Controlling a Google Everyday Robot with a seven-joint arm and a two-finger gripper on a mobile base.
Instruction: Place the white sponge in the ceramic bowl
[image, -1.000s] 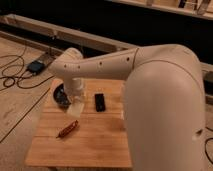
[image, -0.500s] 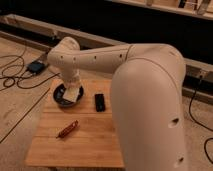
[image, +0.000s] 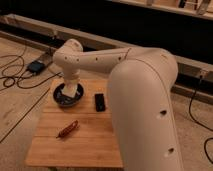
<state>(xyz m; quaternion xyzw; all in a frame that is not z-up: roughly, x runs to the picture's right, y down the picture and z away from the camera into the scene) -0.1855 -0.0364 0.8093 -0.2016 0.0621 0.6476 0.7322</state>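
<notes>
Nearest me, the arm's big white shell (image: 145, 115) is filling the right side. On the wooden worktop (image: 85, 147) a reddish-brown stick-like item (image: 67, 129) is lying toward the front left. A black phone-like slab (image: 100, 102) is lying farther back, just right of the ceramic bowl (image: 56, 99). The gripper (image: 68, 93) is hovering well above that bowl. I am seeing pale shapes there but cannot tell the white sponge from the gripper, nor whether it is gripping anything. Beyond, cables (image: 15, 80) are trailing over the floor.
</notes>
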